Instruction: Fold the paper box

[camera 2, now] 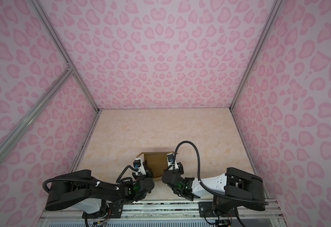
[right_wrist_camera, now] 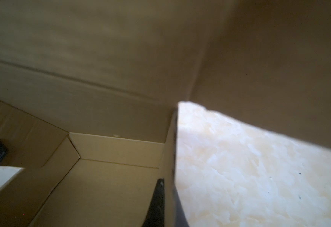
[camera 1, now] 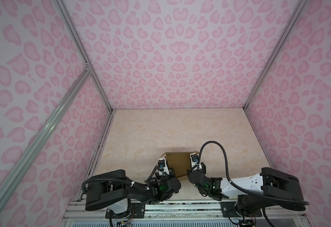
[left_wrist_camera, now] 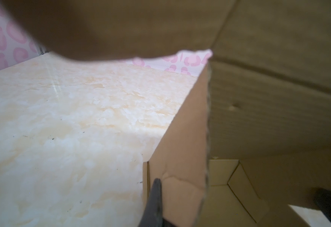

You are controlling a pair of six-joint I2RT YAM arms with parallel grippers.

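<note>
On the marbled worktop (camera 1: 160, 133), my left claw (left_wrist_camera: 156, 204) and right claw (right_wrist_camera: 168, 204) each pinch a side wall of the light, crease-prone paper box (camera 1: 177, 164).

I see the box (camera 1: 177, 164) (camera 2: 155, 164) (left_wrist_camera: 182, 157) (right_wrist_camera: 105, 149), plain brown cardboard, partly folded: walls upright, open-topped, near the table's front edge.

We see a plain brown box (camera 1: 177, 164), a cream marbled desk (camera 1: 160, 129), pale walls (camera 1: 170, 59) with pink leopard spots, black fingers (left_wrist_camera: 154, 198), and black-and-white arms (camera 1: 245, 184).
</note>
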